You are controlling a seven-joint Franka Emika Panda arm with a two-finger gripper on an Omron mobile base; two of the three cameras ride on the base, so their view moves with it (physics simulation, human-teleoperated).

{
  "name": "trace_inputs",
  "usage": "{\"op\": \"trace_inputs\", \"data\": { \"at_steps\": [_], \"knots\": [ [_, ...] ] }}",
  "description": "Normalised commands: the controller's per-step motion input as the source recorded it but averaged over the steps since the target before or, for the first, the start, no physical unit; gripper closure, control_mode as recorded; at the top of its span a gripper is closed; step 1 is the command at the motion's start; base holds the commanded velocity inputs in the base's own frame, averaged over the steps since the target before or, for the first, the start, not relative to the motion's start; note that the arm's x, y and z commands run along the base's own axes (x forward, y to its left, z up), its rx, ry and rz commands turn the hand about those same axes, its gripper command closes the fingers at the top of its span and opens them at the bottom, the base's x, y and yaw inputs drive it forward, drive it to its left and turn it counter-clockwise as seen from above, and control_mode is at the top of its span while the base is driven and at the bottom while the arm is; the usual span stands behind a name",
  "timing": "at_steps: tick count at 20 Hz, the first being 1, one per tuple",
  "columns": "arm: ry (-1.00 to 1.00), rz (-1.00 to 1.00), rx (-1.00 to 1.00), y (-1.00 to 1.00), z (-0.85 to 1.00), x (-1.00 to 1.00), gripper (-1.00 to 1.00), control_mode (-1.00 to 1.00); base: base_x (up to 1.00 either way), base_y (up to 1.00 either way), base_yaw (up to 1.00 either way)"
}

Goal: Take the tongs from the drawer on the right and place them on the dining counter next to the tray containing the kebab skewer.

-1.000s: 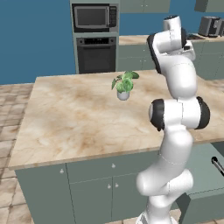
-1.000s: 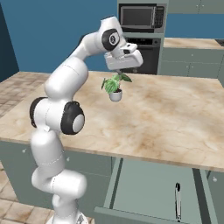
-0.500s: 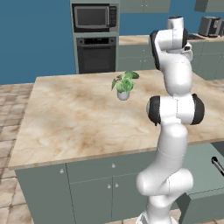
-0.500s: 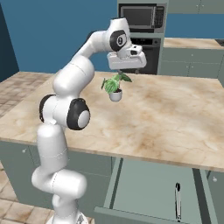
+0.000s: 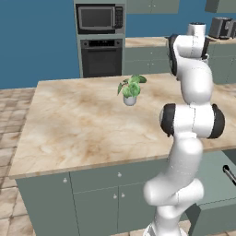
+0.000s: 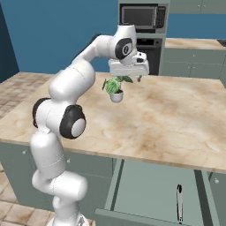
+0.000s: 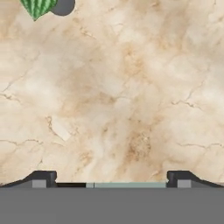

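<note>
Hovering high over the beige marbled island countertop, the white arm's two-finger gripper is pointing down at bare stone with its jaws standing wide and holding nothing; in the hand view the two dark fingertips are sitting far apart over the marbled surface. Standing beyond the gripper and to its left, a small potted plant with green leaves in a pale round pot is resting upright on the island. Lying below the island's near edge, the shallow grey-green drawer on the right is standing pulled open, and the slim black tongs with a pale silvery edge are lying lengthwise inside it near its right side, well apart from the gripper. Showing at the far wall, a black built-in microwave is sitting above a dark oven.
</note>
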Motion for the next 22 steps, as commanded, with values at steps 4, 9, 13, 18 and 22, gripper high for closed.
{"op": "trace_inputs", "data": {
  "at_steps": [4, 9, 13, 18, 22],
  "knots": [
    [-0.24, 0.19, 0.0, 0.21, -0.04, -0.85, -1.0, -1.0, 0.0, 0.0, 0.0],
    [-0.08, 0.19, -0.04, 0.25, 0.0, -0.76, -1.0, -1.0, 0.0, 0.0, 0.0],
    [0.11, 0.21, -0.15, 0.21, 0.0, -0.34, -1.0, -1.0, 0.0, 0.0, 0.0],
    [0.18, 0.21, -0.11, 0.08, -0.01, -0.52, -1.0, -1.0, 0.0, 0.0, 0.0],
    [0.1, 0.18, -0.08, 0.0, 0.0, -0.76, -1.0, -1.0, 0.0, 0.0, 0.0]
  ]
}}
